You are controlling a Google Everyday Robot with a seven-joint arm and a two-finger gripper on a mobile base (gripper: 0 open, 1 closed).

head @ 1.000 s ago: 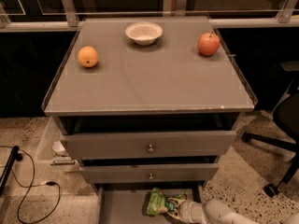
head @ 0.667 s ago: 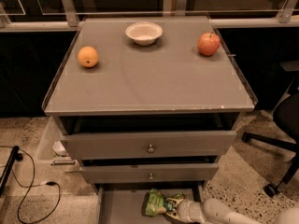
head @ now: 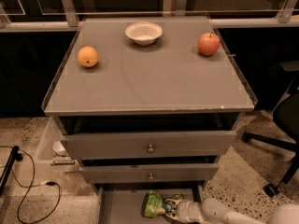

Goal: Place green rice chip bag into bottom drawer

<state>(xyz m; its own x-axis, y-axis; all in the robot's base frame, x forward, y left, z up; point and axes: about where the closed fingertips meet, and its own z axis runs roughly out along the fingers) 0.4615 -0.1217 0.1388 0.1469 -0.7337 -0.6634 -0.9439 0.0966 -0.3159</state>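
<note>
Dim warm indoor light, probably from overhead, soft sheen on cabinet top (head: 149, 87), short shadow under orange (head: 88, 56), gripper (head: 174, 209) low in the shadowed bottom drawer (head: 120, 208).

Green chip bag (head: 156, 204): crinkled, lying in bottom drawer (head: 121, 208), right of middle. Bottom drawer: grey, open below front edge of tabletop (head: 149, 85). Gripper (head: 175, 210) at bag's right end.

Single view only. Set high and in front of the grey flat-topped cabinet (head: 149, 85), tilted steeply down onto its top and drawer fronts. Near enough to fill most of the width with it. Cuts off the open grey bottom drawer (head: 120, 208) at the lower edge. Catches the white-armed gripper (head: 174, 210) low at right, over that drawer, against the crinkly light-green foil bag (head: 153, 204).
</note>
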